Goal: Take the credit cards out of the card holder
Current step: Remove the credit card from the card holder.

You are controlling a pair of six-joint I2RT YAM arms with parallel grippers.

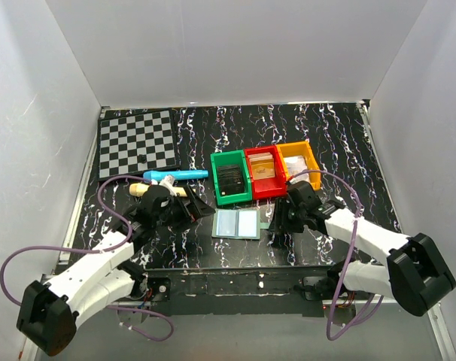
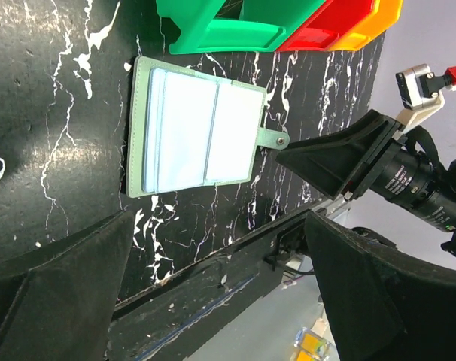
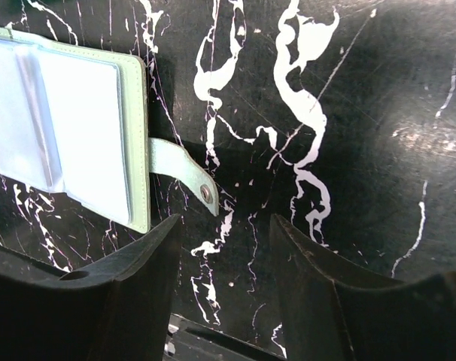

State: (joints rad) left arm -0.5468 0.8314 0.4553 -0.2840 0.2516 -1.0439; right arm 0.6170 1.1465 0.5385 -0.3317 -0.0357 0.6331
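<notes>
Left tool [image 2: 220, 222] spread wide, nothing between its fingers, just left of the small flat grey-green bifold card holder [image 2: 190, 128]. The holder lies open, pale-blue glossy panels up, mid near edge of the black marbled tabletop [image 1: 326, 128], in front of the green plastic bin [image 1: 232, 197]. Right tool [image 3: 226, 226] parted and empty, just beside the holder's snap tab [image 3: 179, 169].
</notes>
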